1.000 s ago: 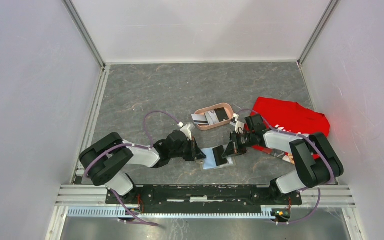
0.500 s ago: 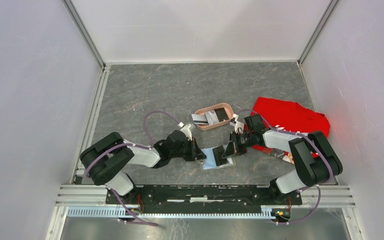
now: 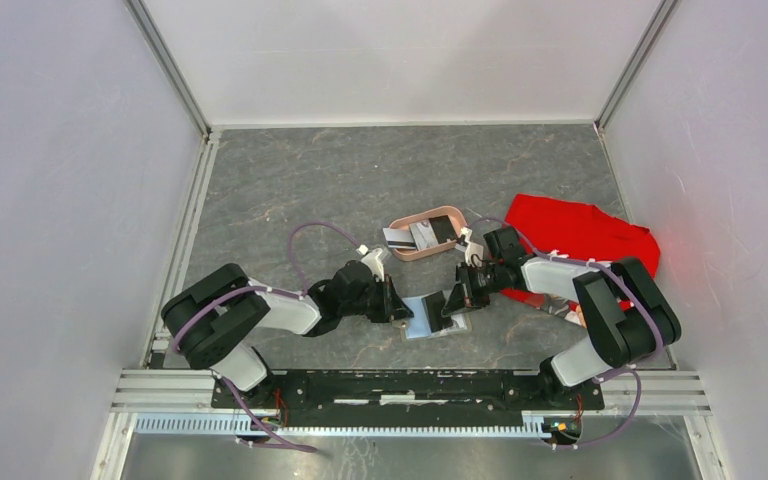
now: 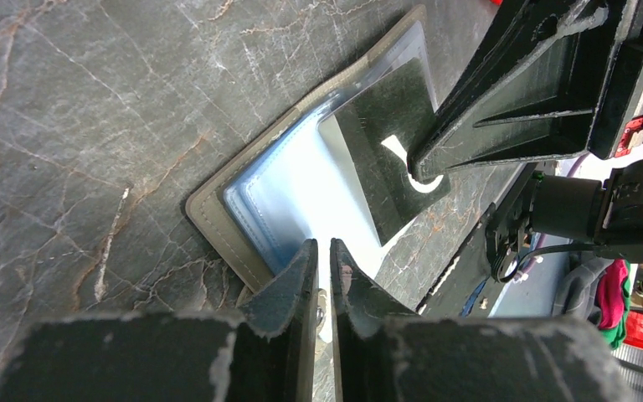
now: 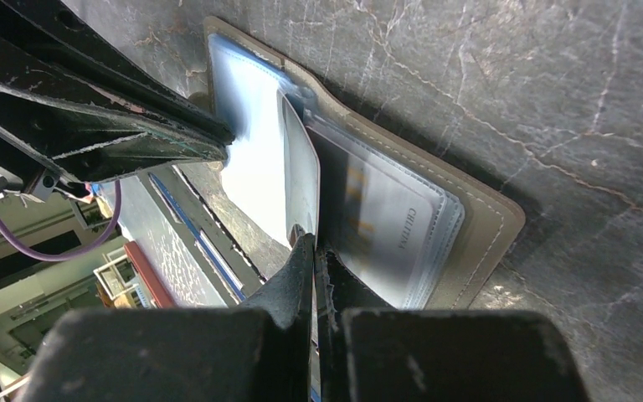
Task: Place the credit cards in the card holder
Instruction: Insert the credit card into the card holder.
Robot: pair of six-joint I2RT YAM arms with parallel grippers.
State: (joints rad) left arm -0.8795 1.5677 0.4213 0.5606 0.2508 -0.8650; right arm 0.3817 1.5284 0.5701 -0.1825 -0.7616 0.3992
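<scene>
The card holder (image 3: 422,324) lies open on the table between my two grippers, olive rim (image 4: 218,222) outside and clear pocket panels inside. My left gripper (image 3: 401,308) is shut on the edge of its left panel (image 4: 301,193). My right gripper (image 3: 453,299) is shut on a dark credit card (image 4: 389,159), held on edge (image 5: 301,180) with its far end at the middle fold. Another card (image 5: 385,226) sits inside the right pocket. More credit cards (image 3: 412,237) lie in the pink tray.
The pink oval tray (image 3: 447,214) stands just beyond the holder. A red cloth (image 3: 580,235) lies at the right, partly under the right arm. Grey walls close in the table on three sides.
The right arm still holds the card. The left gripper and the holder have stayed put.
</scene>
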